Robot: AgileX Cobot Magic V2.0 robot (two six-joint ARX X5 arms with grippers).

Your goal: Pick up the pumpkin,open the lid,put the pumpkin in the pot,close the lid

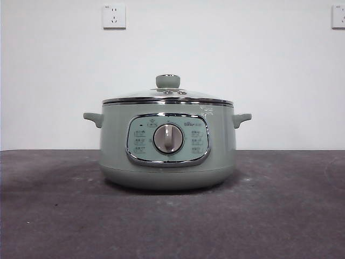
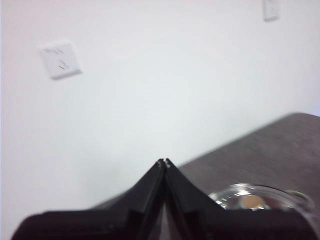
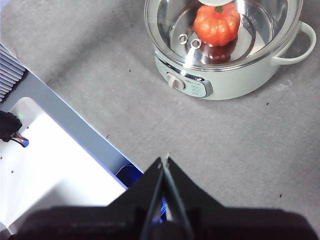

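Inside the pot (image 3: pixel 225 75), under the closed lid (image 1: pixel 168 96), sits the pumpkin (image 3: pixel 216 25); both the left gripper (image 2: pixel 164 161) and right gripper (image 3: pixel 164 159) hang clear, jaws pressed together, empty.

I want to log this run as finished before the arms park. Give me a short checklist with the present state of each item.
1. Pumpkin inside the pot: ok, seen through the glass in the right wrist view.
2. Lid on the pot: ok, its chrome rim sits level on the pot's top edge.
3. Left gripper free: ok, jaws shut on nothing, up beside the pot.
4. Right gripper free: ok, jaws shut on nothing, high above the table, away from the pot.
5. Pot upright on the table: ok.
6. Dial setting: cannot tell.
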